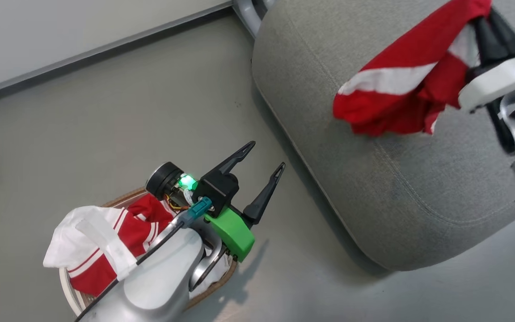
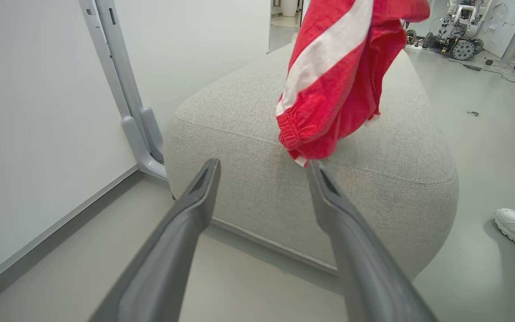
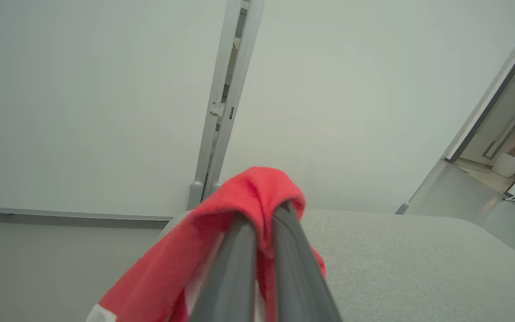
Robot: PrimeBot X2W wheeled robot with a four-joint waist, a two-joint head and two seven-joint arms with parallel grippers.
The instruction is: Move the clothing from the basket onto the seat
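The right end effector (image 3: pixel 264 212) pinches a red jersey (image 1: pixel 396 89) hanging over the seat (image 1: pixel 373 188). The left end effector (image 1: pixel 267 154) gapes wide, its arm hiding much of the basket (image 1: pixel 121 199).

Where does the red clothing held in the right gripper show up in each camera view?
Head view: the red clothing is at upper right, hanging over the seat.
Left wrist view: the red clothing is at top centre, dangling in front of the seat.
Right wrist view: the red clothing is at bottom centre, draped over the shut right gripper.
Shared landmark: the grey seat.
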